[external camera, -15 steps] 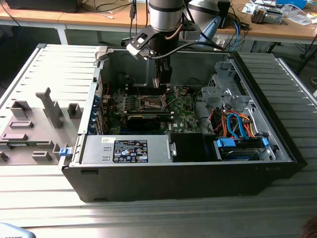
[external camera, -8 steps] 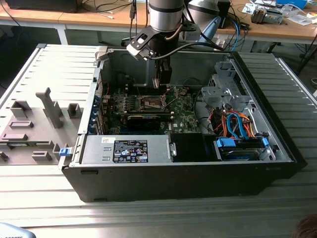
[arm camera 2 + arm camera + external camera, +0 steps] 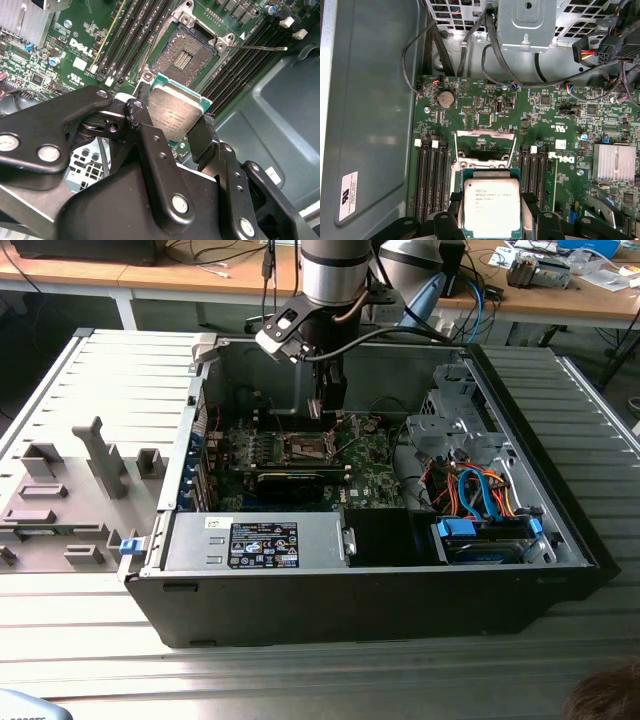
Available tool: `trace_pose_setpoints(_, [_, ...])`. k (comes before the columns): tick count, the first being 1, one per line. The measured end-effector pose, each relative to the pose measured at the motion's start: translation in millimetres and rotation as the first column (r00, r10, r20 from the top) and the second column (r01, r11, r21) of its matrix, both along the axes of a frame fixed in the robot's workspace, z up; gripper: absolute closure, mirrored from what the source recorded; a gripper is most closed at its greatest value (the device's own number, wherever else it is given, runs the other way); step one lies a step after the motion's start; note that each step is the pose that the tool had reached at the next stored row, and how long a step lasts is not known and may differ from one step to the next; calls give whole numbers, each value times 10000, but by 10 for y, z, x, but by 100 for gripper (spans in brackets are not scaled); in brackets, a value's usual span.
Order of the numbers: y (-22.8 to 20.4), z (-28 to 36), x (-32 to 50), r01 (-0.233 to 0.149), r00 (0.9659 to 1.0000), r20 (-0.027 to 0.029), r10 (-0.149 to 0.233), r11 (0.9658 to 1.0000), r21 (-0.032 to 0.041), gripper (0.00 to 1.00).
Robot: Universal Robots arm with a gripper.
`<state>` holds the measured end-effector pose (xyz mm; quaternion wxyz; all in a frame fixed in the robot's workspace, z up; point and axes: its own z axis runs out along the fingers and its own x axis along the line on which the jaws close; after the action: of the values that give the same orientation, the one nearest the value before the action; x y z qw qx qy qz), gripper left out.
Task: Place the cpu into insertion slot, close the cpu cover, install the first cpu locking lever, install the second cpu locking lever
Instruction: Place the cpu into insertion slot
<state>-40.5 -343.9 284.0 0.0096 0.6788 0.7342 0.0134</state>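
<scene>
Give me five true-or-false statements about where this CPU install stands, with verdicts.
1. The pincer is shut on the small square chip with a silvery-grey metal top. True.
2. The chip already sits in the dark square socket recess. False: the recess is empty with its contacts bare, and the chip is in the pincer.
3. The thin silvery metal frame cover lies shut over the recess. False: it stands swung open.
4. The green motherboard lies inside an open metal computer case. True.
5. A round silver coin battery sits on the motherboard. True.
</scene>
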Motion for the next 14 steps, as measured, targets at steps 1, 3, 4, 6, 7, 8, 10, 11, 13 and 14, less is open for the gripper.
trace_pose_setpoints(1, [0, -2, 0, -1, 10000, 0, 1, 10000, 0, 45])
trace_pose_setpoints(3, [0, -5, 0, 0, 10000, 0, 0, 10000, 0, 45])
trace_pose_setpoints(4, [0, -8, -1, 0, 10000, 0, 0, 10000, 0, 45])
trace_pose_setpoints(6, [0, -26, -3, -1, 10000, 0, 1, 10000, 0, 45])
trace_pose_setpoints(7, [0, -41, -5, 0, 10000, 0, 0, 10000, 0, 45])
trace_pose_setpoints(8, [0, -42, -5, 0, 10000, 0, 0, 10000, 0, 45])
trace_pose_setpoints(10, [0, -46, -6, 0, 10000, 0, 0, 10000, 0, 45])
trace_pose_setpoints(11, [0, -48, -7, 0, 10000, 1, 0, 10000, 1, 45])
trace_pose_setpoints(13, [0, -51, -8, 0, 10000, 0, 0, 10000, 0, 45])
trace_pose_setpoints(14, [0, -53, -9, 0, 10000, 1, 0, 10000, 1, 45])
